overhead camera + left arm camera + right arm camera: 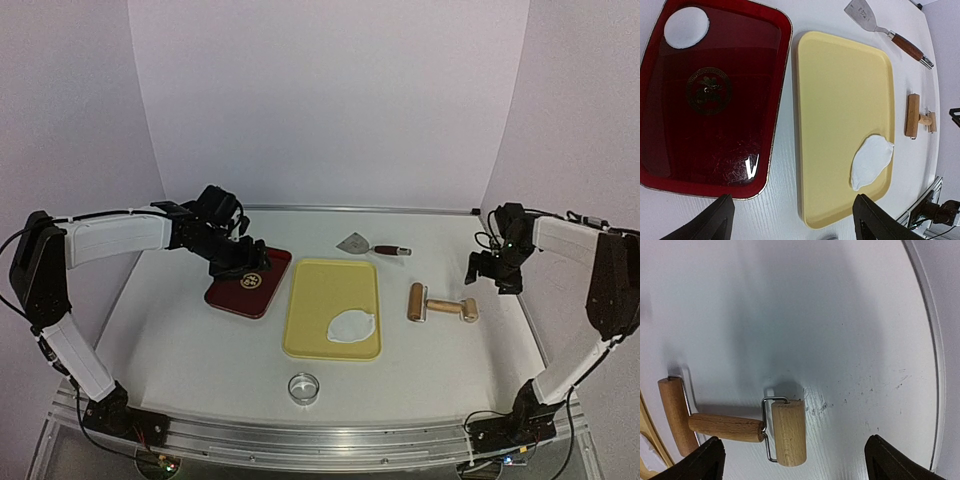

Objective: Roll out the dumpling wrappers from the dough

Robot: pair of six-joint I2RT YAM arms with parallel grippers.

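Dough (pixel 352 326) lies as a thin, irregular white sheet in the near right corner of the yellow tray (pixel 320 285), mid-bench. One dumpling wrapper (pixel 686 27), a neat round disc, sits in a corner of the red tray (pixel 715 150), which lies just left of the yellow one. The left claw (pixel 792 212) hangs above the red tray with its jaws apart, holding nothing. The right claw (pixel 794 447) hovers over the bench (pixel 840 315) near the wooden roller (pixel 730 426), jaws spread wide and empty. A scraper (pixel 372 246) lies beyond the yellow tray, and a ring cutter (pixel 303 387) lies nearer the arms.
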